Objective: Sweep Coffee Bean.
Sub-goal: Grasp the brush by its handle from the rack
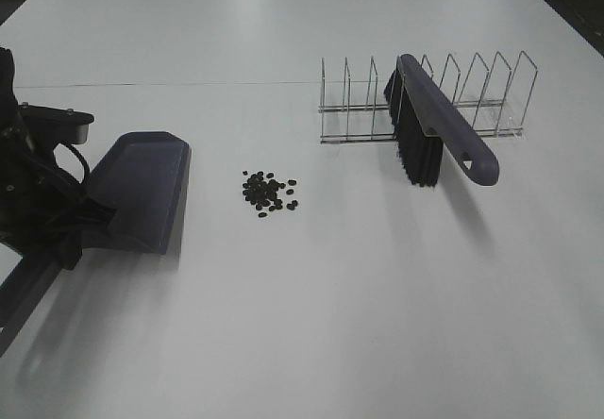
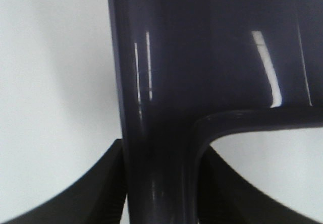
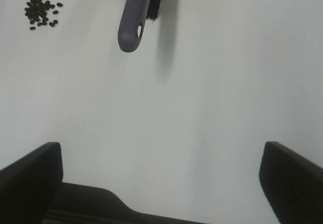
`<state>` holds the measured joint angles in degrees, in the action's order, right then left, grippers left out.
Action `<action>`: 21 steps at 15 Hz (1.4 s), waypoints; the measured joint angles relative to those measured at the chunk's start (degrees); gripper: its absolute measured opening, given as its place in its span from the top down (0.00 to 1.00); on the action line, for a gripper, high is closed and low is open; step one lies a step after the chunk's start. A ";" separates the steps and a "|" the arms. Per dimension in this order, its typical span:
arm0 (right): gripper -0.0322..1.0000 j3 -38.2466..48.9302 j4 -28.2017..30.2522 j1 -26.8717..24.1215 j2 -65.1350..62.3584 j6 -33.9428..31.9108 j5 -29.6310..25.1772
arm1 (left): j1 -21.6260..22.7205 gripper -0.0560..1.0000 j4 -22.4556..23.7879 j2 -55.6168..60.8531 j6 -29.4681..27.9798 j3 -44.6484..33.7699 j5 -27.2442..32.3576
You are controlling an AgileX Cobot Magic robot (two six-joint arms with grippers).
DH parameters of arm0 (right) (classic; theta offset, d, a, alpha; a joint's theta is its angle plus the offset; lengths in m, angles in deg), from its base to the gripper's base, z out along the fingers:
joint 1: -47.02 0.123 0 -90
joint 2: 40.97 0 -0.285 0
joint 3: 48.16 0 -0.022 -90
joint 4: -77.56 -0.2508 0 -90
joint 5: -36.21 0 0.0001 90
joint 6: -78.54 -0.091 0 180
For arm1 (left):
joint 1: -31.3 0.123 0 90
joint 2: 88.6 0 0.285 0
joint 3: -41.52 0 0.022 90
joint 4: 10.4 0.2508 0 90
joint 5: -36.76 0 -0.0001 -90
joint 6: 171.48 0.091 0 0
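Coffee beans (image 1: 269, 193) lay clustered at the middle of the table (image 1: 377, 325), near the dustpan (image 1: 142, 191), whose handle the left gripper (image 2: 161, 183) clamped. The right gripper (image 3: 161, 183) gaped wide, empty. The brush (image 1: 434, 131) leaned in a rack (image 1: 472, 98) toward the far right corner; a hard sweep could scatter beans.

Wire rack (image 1: 491, 84) on white table (image 1: 377, 296)

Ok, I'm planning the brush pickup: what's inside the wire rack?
Only the brush sits in the wire rack, leaning through a middle slot, bristles down, handle jutting out front. The other slots show nothing. The rack wires behind the brush head are covered.
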<state>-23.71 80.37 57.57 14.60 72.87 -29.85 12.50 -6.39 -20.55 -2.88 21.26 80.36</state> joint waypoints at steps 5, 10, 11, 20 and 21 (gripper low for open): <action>0.01 -23.09 -0.97 0.00 33.80 -0.11 -3.90 | 0.00 0.63 0.00 0.00 0.00 0.00 0.06; 0.01 -49.73 -4.98 0.00 65.09 3.84 -3.90 | 0.00 0.63 0.00 0.00 0.00 0.00 0.34; 0.01 -52.77 -5.04 0.00 69.04 4.13 -3.84 | 0.00 0.63 0.00 0.00 0.00 0.00 0.00; 0.01 -64.46 -5.44 -0.11 86.86 6.36 -3.84 | 0.00 0.63 0.00 0.00 0.00 0.00 0.00; 0.01 -64.46 -5.61 -0.29 87.49 6.36 -3.84 | 0.00 0.63 0.00 0.00 0.00 0.00 0.00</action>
<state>-88.17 74.75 57.28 102.09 79.23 -33.69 12.50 -6.39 -20.55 -2.88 21.26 80.36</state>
